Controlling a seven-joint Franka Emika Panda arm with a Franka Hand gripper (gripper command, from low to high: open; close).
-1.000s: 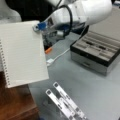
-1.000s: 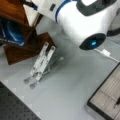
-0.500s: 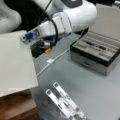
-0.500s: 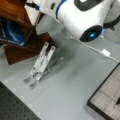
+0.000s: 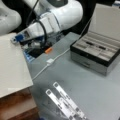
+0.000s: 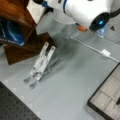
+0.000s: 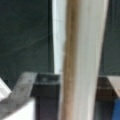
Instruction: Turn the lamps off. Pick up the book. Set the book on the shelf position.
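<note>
The book [image 5: 12, 67] is a large white sheet at a front view's left, held upright by the dark reddish-brown shelf position [image 5: 17, 107]. I cannot tell whether it rests on the wood. My gripper [image 5: 16, 39] is at the book's far corner, shut on it. The wrist view shows the book's edge [image 7: 82, 60] close up as an upright white and tan band. In a front view the book [image 6: 35, 10] shows as a white patch above the cabinet [image 6: 15, 15]. A cream-white lampshade [image 5: 7, 18] curves in at the top left.
A grey lidded case [image 5: 97, 52] stands open at the right, also seen as a tray [image 6: 107, 97]. A silver slatted stand [image 5: 65, 102] [image 6: 40, 62] lies on the grey table. A white cable with an inline switch [image 5: 50, 61] crosses the table. Blue items [image 6: 10, 32] sit inside the cabinet.
The arm has swung left, carrying the book with it. The book moved left and a little lower, still held upright.
</note>
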